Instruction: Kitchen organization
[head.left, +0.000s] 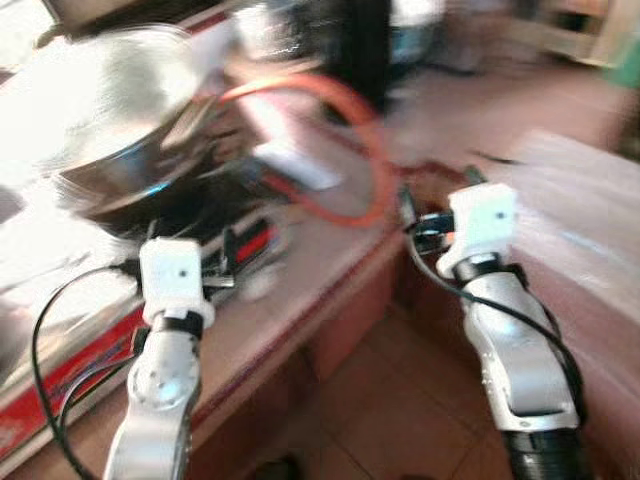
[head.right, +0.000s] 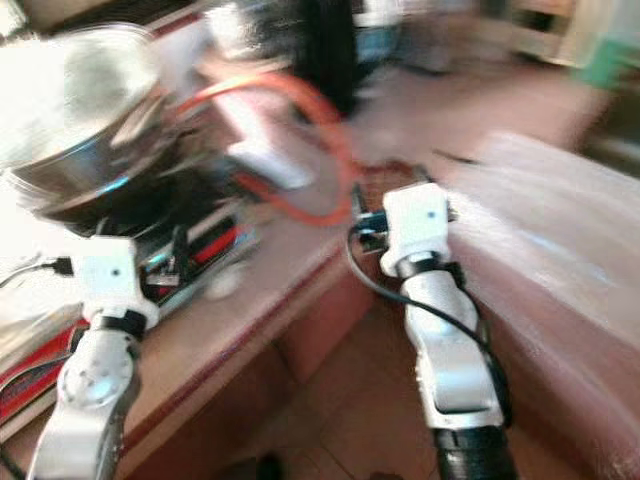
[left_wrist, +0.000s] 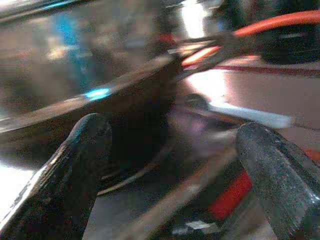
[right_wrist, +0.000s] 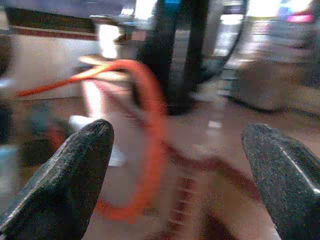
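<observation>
A large metal pot (head.left: 110, 110) is sitting on a dark stove top at the left end of the reddish surface (head.left: 300, 290), everything blurring with motion. An orange hose (head.left: 350, 130) is looping across the surface just beside the pot, with a pale flat object (head.left: 295, 165) lying inside the loop. The left gripper (left_wrist: 170, 170) is hovering near the pot's dark underside, jaws apart and holding nothing. The right gripper (right_wrist: 177, 175) is pointing at the hose near the surface's corner, its jaws also spread wide. Tiled floor (head.left: 390, 410) is showing between the arms.
</observation>
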